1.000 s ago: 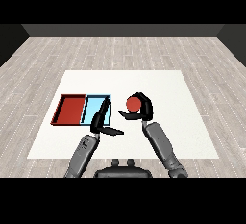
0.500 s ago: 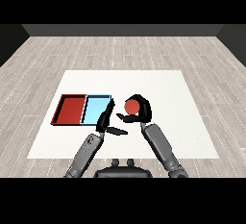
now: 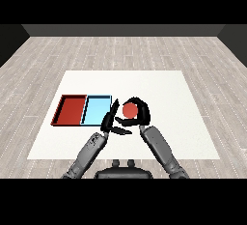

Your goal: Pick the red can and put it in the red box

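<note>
While the right robot hand (image 3: 139,114) curls round the red can (image 3: 129,109), can sits just at 3 o'clock of the light blue tray (image 3: 96,111). Red tray (image 3: 71,110) beyond, at 9 o'clock. Left robot hand (image 3: 110,121): fingers straight, apart, holding nothing, over the table (image 3: 183,103).

Light blue tray (image 3: 96,110) on white table (image 3: 159,89), wood floor (image 3: 120,50) around.
</note>
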Motion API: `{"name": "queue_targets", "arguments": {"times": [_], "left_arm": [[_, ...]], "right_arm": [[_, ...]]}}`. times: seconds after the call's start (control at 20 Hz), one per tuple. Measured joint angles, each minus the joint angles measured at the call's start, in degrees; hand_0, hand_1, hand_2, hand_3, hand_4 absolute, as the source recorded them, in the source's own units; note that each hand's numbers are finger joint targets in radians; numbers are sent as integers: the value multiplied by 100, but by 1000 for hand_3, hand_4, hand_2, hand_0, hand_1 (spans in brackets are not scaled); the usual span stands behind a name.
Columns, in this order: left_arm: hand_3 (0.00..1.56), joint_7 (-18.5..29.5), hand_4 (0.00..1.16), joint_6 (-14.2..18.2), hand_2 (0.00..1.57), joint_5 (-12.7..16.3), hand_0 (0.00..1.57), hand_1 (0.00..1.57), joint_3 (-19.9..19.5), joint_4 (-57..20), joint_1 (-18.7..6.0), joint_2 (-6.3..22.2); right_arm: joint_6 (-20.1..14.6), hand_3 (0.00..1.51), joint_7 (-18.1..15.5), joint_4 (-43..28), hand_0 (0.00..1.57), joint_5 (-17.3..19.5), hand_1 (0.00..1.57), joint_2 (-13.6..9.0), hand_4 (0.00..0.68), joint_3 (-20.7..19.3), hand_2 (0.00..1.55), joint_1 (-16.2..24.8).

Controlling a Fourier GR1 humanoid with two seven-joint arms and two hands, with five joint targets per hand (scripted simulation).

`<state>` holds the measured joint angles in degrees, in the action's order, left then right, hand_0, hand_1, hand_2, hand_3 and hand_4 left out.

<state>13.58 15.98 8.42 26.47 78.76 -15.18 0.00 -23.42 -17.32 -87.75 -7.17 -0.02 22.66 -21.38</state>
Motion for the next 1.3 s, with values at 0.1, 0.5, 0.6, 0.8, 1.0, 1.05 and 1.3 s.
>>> {"name": "queue_targets", "arguments": {"times": [0.1, 0.5, 0.6, 0.8, 1.0, 1.05, 1.3], "left_arm": [[0, 78, 0, -25, 0, 125, 0, 0, 4, -124, -72, 0], [0, 276, 0, -2, 0, 392, 0, 0, 164, -342, -199, 1], [0, 335, 0, 21, 0, 490, 0, 0, 204, -482, -267, 1], [0, 482, 0, -38, 0, 637, 0, 0, 246, -684, -357, 15], [0, 474, 0, -95, 0, 705, 0, 0, 260, -689, -371, 28], [0, 501, 0, 49, 0, 760, 0, 0, 351, -724, -388, 53], [1521, 405, 1129, 867, 1571, 1063, 1571, 1571, 415, -719, -511, 68]], "right_arm": [[-210, 1392, -95, -43, 1442, -82, 1442, 0, 661, 261, 1431, 77], [-404, 1419, -130, 13, 1514, -507, 1514, 1, 657, 496, 1454, -186], [-400, 1417, -208, 60, 1507, -606, 1507, 0, 652, 530, 1450, -209], [-429, 1406, -345, 148, 1522, -755, 1522, -7, 648, 594, 1453, -244], [-359, 1406, -316, 235, 1510, -732, 1510, -10, 639, 547, 1461, -319], [-452, 1401, -290, 224, 1501, -717, 1501, -25, 638, 625, 1456, -332], [-749, 1393, -379, 312, 1530, -788, 1530, -32, 652, 892, 1459, -453]]}}
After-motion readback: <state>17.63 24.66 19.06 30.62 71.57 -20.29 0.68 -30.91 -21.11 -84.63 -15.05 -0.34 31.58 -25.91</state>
